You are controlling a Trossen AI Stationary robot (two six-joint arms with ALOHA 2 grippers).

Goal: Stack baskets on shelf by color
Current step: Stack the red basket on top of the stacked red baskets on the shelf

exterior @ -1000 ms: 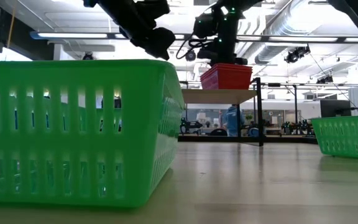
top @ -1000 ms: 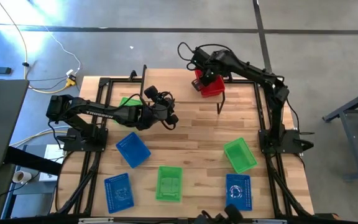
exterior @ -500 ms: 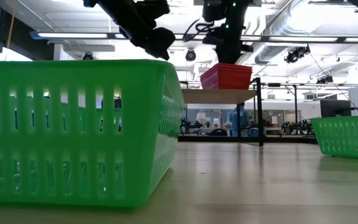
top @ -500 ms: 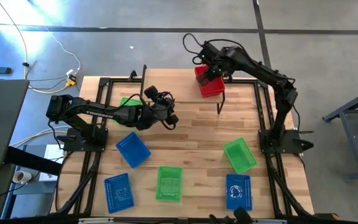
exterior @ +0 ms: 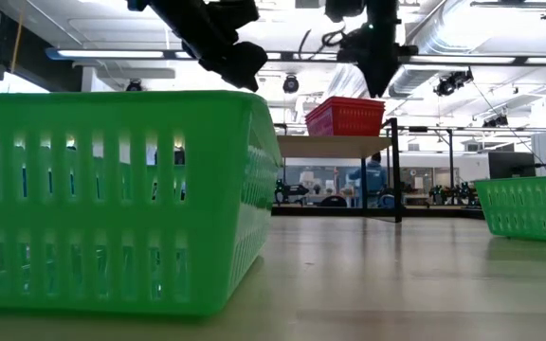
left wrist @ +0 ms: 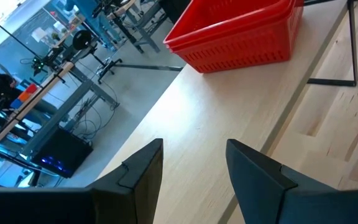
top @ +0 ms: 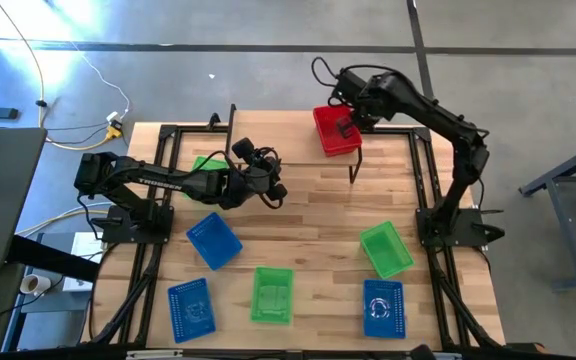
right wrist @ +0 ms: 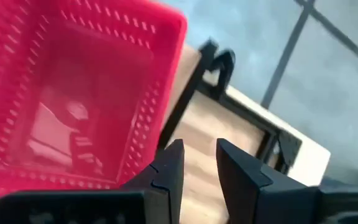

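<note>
Jaws parted and empty, the right gripper (top: pixel 351 122) hovers above stacked red baskets (top: pixel 335 131) on the shelf (exterior: pixel 335 146) at the butcher-block tabletop's (top: pixel 308 215) far edge; left gripper (top: pixel 276 192), open, waits mid-table in a workshop.

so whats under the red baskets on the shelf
The red baskets sit on the shelf's wood plank. Beneath the plank, only thin black legs and open space show in the low view. The contact area itself is covered.

Red baskets (top: pixel 336 131) with perforated walls sit on the pale wood shelf (top: pixel 288 128). Green baskets (top: pixel 386 249) and blue baskets (top: pixel 213 241) lie on the light, striped wooden surface (top: pixel 308 215). Both arms are dark.
</note>
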